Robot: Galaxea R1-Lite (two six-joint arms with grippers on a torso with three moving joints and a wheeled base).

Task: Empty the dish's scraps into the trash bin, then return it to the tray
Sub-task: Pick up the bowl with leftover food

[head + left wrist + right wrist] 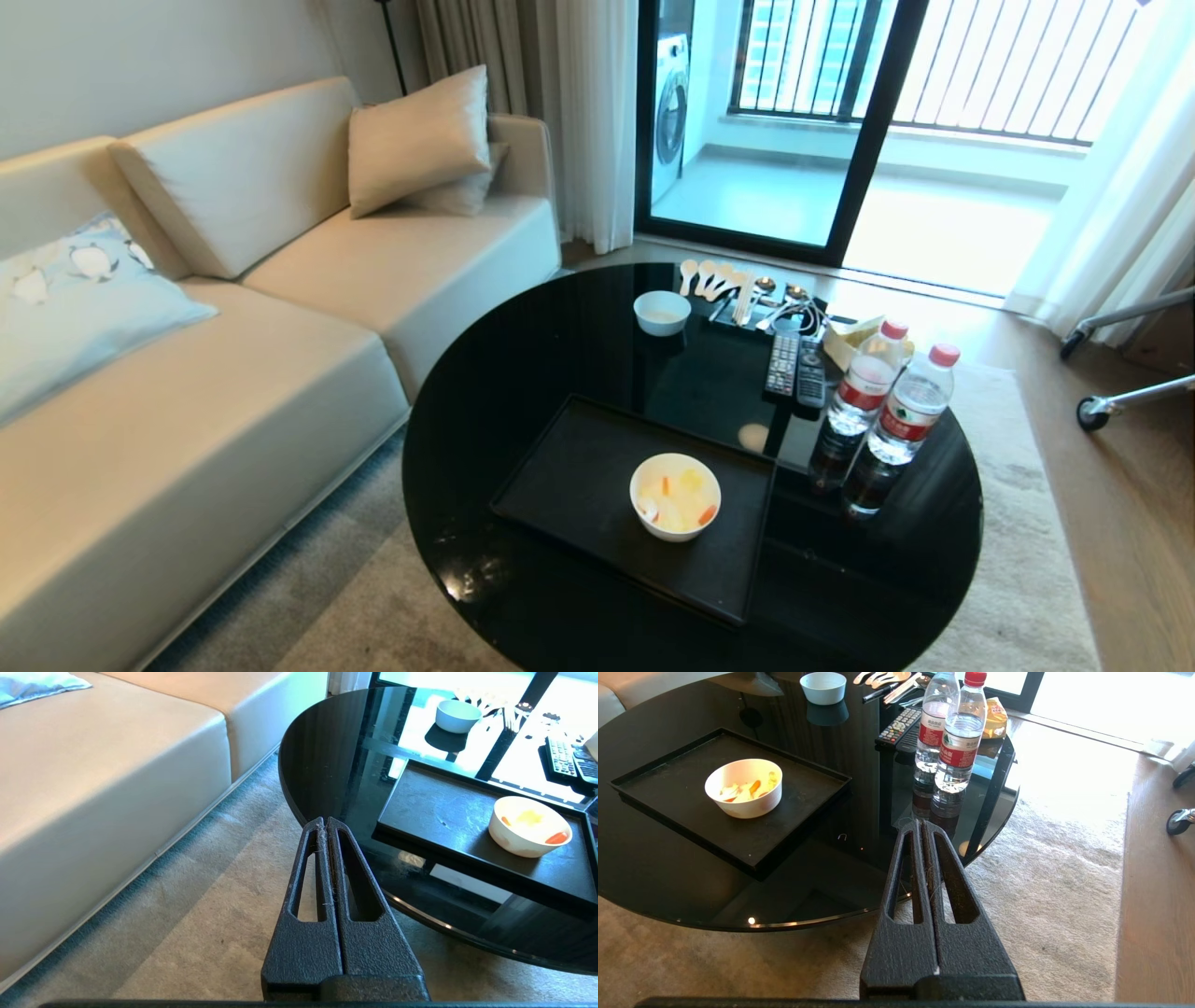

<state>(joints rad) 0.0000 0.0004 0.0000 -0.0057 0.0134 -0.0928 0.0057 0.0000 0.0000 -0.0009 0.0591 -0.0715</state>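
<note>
The white dish (674,496) stands on the black tray (569,476) on a round black glass table (523,364), toward the tray's right side. Pale yellow, white and orange scraps (680,501) lie inside it. The dish (529,825) and tray (439,812) also show in the left wrist view, and the dish (743,787) and tray (794,788) in the right wrist view. My left gripper (325,820) is shut and empty, hanging over the carpet by the table's edge. My right gripper (920,822) is shut and empty near the table's front right edge. No trash bin is in view.
A smaller white bowl (661,311), spoons (709,277), two remotes (795,366) and two water bottles (887,411) stand on the table's far and right side. A beige sofa (233,373) runs along the left. A wheeled stand (1111,401) is on the right floor.
</note>
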